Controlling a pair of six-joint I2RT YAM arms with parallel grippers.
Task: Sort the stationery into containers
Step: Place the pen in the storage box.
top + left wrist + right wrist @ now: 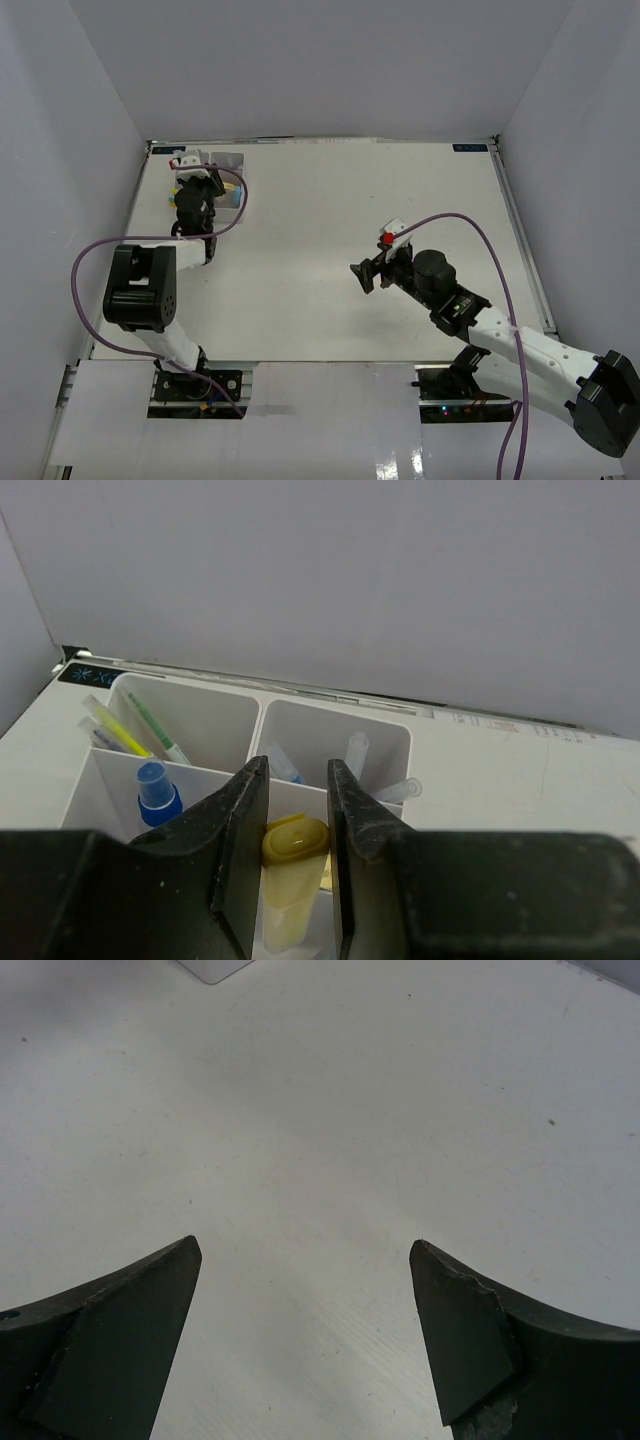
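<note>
Top view, upper left: the left tool point(207, 186) sits over the tray point(232, 162); left wrist view, lower centre: it clamps a yellow marker point(295, 846); right wrist view: the right tool point(305, 1260) gapes above the desk point(320, 1110).

A dark label point(88, 672) on the table point(520, 780) rim bears what seems a snowflake mark; lettering unreadable.

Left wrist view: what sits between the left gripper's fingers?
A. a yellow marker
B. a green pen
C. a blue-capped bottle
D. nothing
A: the yellow marker sits pinched between the fingers of the left gripper above the white tray, while the blue-capped bottle stands apart in a compartment.
</note>
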